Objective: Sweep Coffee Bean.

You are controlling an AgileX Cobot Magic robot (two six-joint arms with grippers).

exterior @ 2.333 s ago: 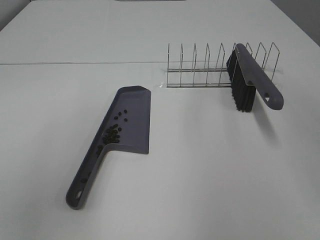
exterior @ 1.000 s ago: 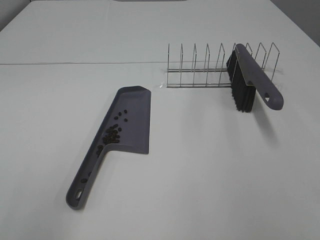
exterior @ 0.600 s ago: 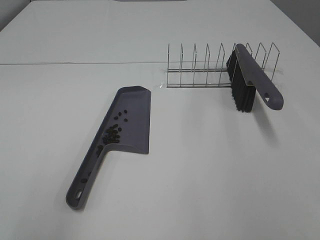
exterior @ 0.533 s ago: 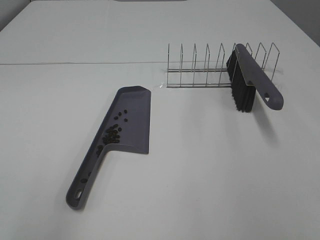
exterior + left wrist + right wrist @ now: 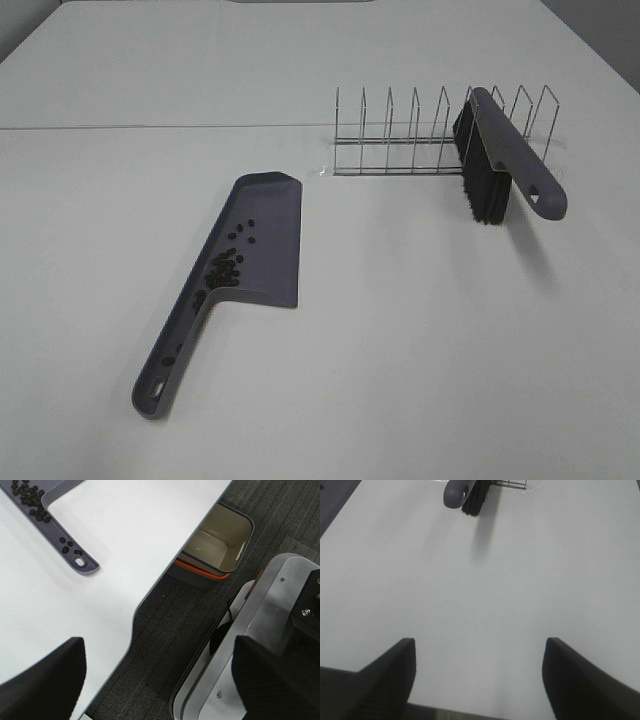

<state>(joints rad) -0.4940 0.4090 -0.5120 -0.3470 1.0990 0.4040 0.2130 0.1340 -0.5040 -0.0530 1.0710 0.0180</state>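
Observation:
The coffee beans [image 5: 227, 263] lie clustered in a grey-purple dustpan [image 5: 262, 240] left of centre on the white table; its long handle [image 5: 165, 365] points to the front, with a few beans in its groove [image 5: 66, 542]. A grey brush with black bristles [image 5: 490, 170] rests in a wire rack [image 5: 420, 140] at the back right. Neither gripper shows in the exterior high view. My left gripper [image 5: 157, 672] is open over the table's front edge, well away from the dustpan handle [image 5: 75, 555]. My right gripper [image 5: 477, 672] is open over bare table, with the brush [image 5: 465, 492] far ahead.
An open bin [image 5: 220, 545] stands on the carpet beside the table edge. The robot's metal base [image 5: 255, 645] is below the left gripper. The table's front edge [image 5: 150, 590] curves inward there.

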